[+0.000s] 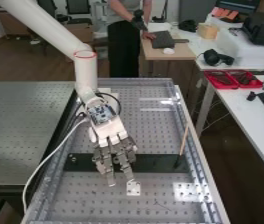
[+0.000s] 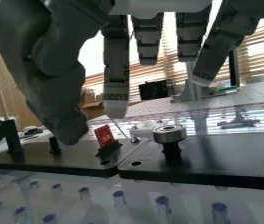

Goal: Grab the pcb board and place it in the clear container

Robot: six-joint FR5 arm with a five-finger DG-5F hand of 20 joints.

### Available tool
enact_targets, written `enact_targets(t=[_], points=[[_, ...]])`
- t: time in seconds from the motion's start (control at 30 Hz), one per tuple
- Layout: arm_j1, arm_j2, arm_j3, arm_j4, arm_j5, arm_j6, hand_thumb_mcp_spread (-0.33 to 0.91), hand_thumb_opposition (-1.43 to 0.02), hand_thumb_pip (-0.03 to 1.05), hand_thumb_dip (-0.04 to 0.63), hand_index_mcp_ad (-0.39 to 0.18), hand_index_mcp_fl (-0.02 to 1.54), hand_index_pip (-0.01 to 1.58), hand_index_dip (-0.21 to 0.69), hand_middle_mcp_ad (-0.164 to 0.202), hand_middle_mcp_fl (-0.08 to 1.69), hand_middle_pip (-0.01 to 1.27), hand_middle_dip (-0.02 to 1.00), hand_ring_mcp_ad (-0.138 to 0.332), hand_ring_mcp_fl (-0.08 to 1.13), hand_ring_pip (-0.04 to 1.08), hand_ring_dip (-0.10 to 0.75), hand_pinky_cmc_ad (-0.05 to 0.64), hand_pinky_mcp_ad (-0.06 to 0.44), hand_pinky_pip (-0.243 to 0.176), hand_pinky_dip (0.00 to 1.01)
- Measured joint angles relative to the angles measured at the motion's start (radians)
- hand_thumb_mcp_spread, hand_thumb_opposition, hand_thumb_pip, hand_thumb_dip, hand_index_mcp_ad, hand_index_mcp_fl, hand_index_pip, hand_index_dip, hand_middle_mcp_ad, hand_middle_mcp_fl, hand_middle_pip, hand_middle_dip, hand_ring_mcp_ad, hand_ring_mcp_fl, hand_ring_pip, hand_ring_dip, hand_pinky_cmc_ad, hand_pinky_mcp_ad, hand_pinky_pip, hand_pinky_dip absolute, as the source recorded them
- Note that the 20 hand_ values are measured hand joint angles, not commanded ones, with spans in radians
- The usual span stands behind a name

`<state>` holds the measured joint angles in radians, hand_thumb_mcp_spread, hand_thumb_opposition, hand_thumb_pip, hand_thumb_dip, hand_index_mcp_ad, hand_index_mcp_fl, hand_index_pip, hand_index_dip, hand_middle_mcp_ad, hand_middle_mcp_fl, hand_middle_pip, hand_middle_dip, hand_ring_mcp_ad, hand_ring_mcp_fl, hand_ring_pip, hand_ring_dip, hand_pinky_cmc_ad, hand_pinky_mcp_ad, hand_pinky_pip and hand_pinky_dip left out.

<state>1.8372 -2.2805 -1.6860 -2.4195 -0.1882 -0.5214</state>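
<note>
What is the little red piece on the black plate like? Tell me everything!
The red piece is small, flat and four-sided, with pale marks on its face. It stands on its edge, looking a bit tilted, with its bottom in a small dark holder on the black plate. The open hand is near, with a gap between its thumb and the piece. It might be the board, but I can't tell what it's made of.

The white arm (image 1: 46,27) is ringed in red and flanked by a white cable (image 1: 49,162). The hand (image 1: 105,160) is fingered in dark grey.
</note>
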Motion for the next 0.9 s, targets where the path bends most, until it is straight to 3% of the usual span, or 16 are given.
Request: enact_targets(t=[0.9], points=[[-0.037,0.007,-0.003,-0.046,-0.095,-0.028,0.37,-0.85,0.69,0.237,0.012,0.04,1.56,0.155,0.091,0.01,0.13,0.11,0.243,0.0,0.12,-0.014,0.328,0.195,-0.126,0.79]])
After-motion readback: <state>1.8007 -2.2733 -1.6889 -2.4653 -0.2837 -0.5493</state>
